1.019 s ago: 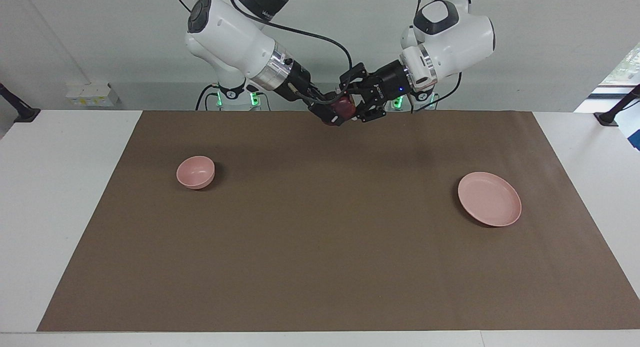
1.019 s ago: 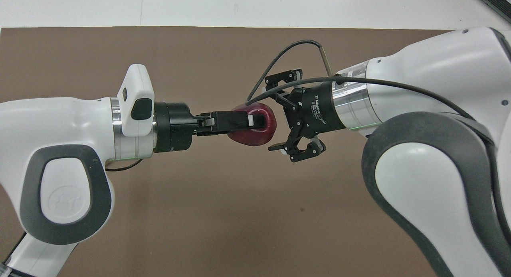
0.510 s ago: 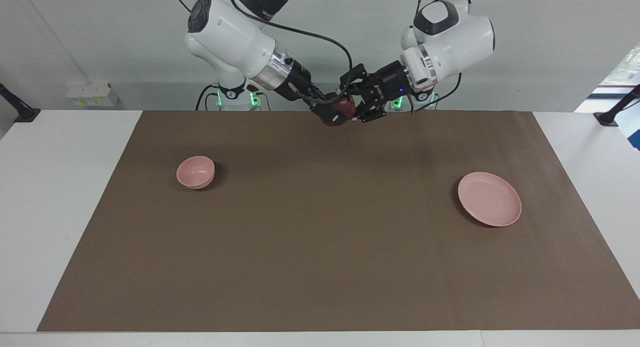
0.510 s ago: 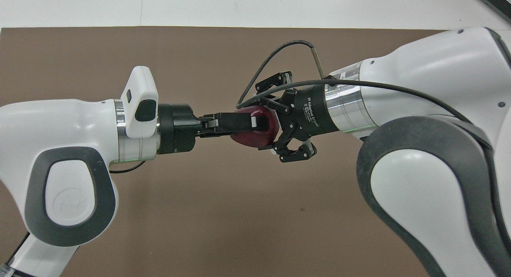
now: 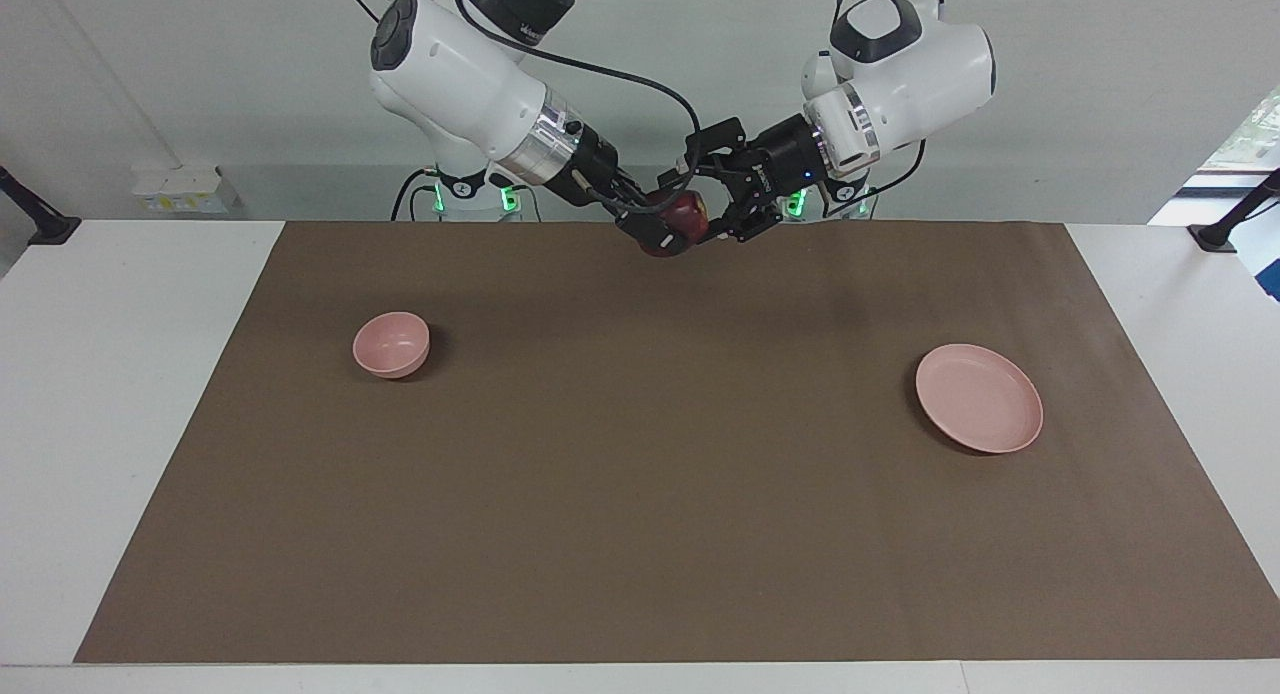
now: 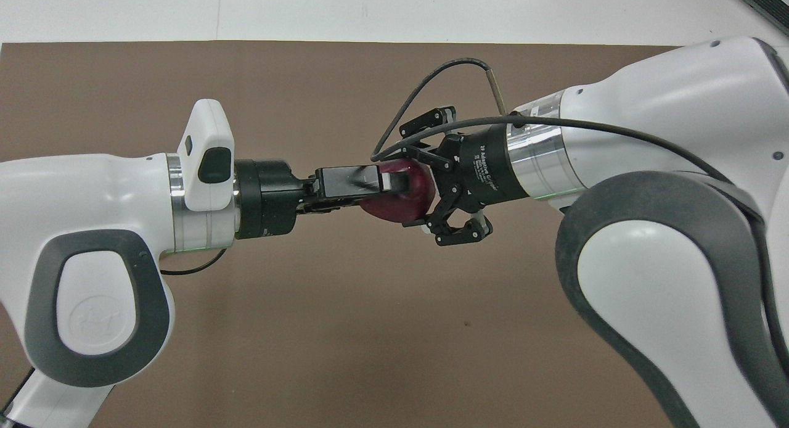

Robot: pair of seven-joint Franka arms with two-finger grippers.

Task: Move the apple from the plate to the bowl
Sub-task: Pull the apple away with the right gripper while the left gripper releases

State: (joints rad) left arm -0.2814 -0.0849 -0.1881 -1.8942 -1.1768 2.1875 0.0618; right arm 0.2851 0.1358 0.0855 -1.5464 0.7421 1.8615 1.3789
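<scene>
The dark red apple (image 5: 686,214) (image 6: 400,206) hangs in the air over the middle of the brown mat, midway between the arms. My left gripper (image 5: 705,204) (image 6: 394,184) is open around it, one finger above and one below. My right gripper (image 5: 662,236) (image 6: 416,178) is shut on it, its fingers on either side of the apple's other end. The pale pink plate (image 5: 979,397) lies empty toward the left arm's end of the table. The small pink bowl (image 5: 391,344) stands empty toward the right arm's end. Both dishes are hidden in the overhead view.
The brown mat (image 5: 640,494) covers most of the white table (image 5: 120,374). A black cable (image 6: 431,82) loops over the right gripper. Nothing else lies on the mat.
My right gripper has moved in toward the apple, and its fingers have now closed on it. The left gripper has let go of the apple at about the same spot.
</scene>
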